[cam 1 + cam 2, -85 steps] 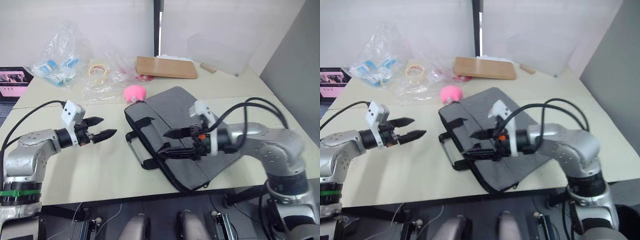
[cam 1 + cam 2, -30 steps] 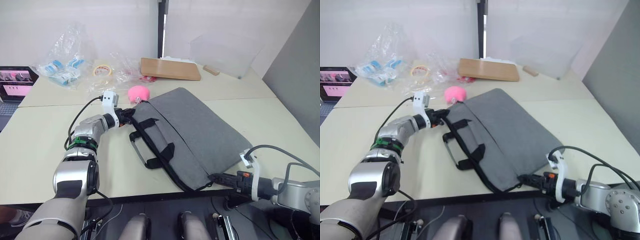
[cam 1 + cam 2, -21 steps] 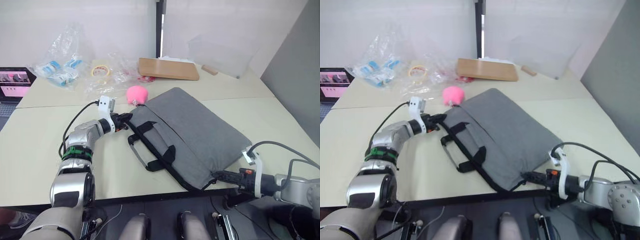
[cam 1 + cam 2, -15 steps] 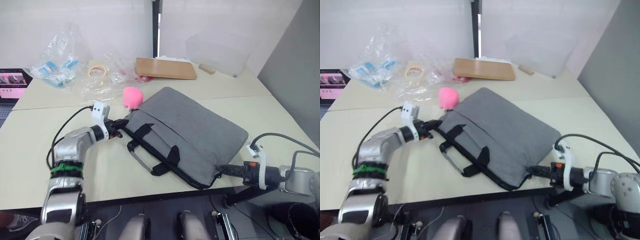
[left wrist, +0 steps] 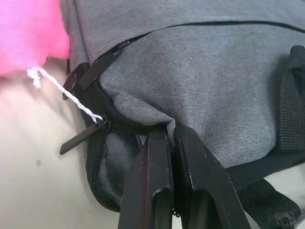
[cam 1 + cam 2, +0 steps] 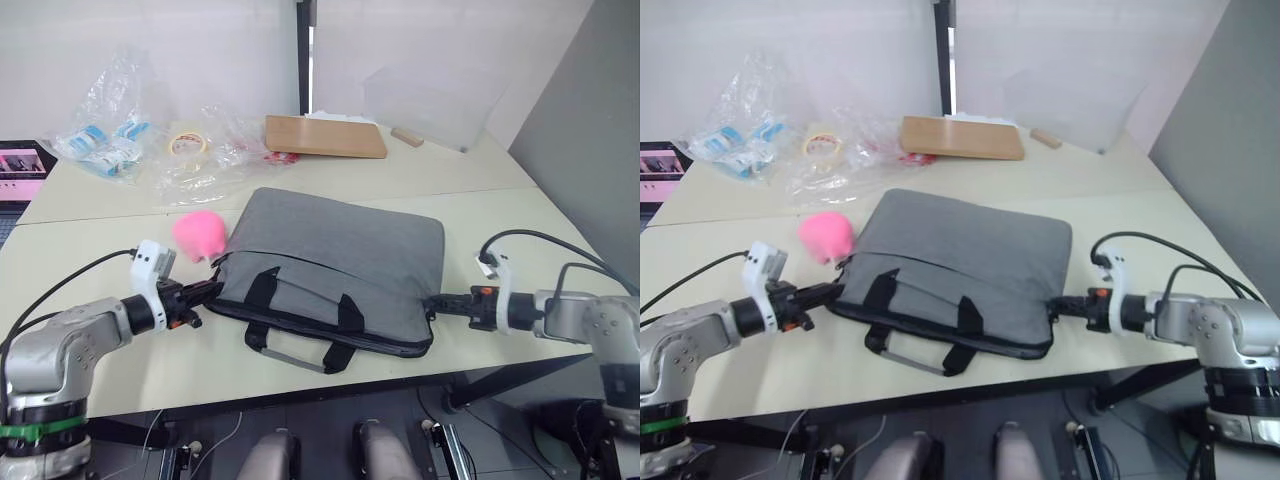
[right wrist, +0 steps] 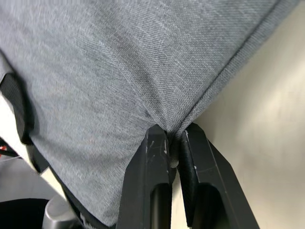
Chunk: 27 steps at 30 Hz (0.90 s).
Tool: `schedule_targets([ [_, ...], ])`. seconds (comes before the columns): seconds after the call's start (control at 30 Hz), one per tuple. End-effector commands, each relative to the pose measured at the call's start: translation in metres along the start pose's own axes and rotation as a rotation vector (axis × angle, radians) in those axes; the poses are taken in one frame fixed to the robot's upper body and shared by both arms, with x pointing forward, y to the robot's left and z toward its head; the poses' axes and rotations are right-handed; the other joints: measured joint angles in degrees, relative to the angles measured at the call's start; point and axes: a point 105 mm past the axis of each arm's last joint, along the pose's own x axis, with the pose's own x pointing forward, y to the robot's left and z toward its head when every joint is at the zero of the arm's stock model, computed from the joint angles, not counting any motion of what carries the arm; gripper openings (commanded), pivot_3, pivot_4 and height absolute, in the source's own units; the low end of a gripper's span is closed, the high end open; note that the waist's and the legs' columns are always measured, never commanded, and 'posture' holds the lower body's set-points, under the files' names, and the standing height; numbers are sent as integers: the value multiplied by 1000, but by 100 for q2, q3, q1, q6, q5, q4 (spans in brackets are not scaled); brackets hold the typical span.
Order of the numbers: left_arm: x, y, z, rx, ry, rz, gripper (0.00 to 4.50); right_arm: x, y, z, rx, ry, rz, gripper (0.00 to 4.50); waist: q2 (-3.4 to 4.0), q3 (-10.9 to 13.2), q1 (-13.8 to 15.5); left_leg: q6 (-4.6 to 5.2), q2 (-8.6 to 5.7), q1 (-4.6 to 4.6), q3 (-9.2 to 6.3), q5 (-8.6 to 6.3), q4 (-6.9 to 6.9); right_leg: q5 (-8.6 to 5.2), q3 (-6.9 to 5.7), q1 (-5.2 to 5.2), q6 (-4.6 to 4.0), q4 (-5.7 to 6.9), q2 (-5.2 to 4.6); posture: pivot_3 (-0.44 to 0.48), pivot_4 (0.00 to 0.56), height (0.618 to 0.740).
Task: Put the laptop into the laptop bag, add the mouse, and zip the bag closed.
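The left hand is pinched closed on the near-left corner of the flat grey fabric laptop bag with black trim and strap handles. The bag lies flat near the front edge of the pale cream desk. A round pink plush toy sits touching the bag's left end, a white string running from it to a black zipper pull. The right hand is clamped on the bag's near-right corner.
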Motion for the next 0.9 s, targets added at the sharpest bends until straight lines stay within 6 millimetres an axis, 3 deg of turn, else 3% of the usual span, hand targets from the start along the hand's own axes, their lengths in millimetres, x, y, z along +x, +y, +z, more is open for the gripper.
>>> schedule_targets([
  [0.03,-10,-14,1,0,5,-50,0,2,8,31,-56,-101,6,55,1,1,-22,0,1,0,0,0,0,0,0,1,0,-2,1,0,150,740],
  [0.3,-15,-32,-9,-35,43,-97,0,5,-5,41,-64,-135,-69,55,9,5,23,-1,-3,-2,0,-1,-1,0,-1,-2,-2,-2,-4,0,150,740],
  [0.4,-16,-28,-11,-42,18,-52,0,6,-10,41,-58,-151,-99,55,9,5,50,-1,-4,-2,0,-3,-2,0,-1,0,-1,-6,-5,0,150,740],
  [0.63,-28,-28,-19,-42,75,-62,0,12,2,36,-65,-135,-46,55,12,6,42,-2,1,14,1,-3,-8,-2,0,11,-6,-6,1,0,150,740],
  [0.77,-34,-12,-16,-29,58,22,0,15,11,31,-75,-124,-16,55,12,7,28,-3,1,21,2,-3,-23,-5,0,11,-11,-7,0,0,150,740],
  [0.9,-36,-19,-18,-40,69,-10,0,15,9,35,-63,-145,-24,55,12,7,19,-6,1,38,2,-1,-39,-8,1,20,-16,-8,0,0,150,740],
])
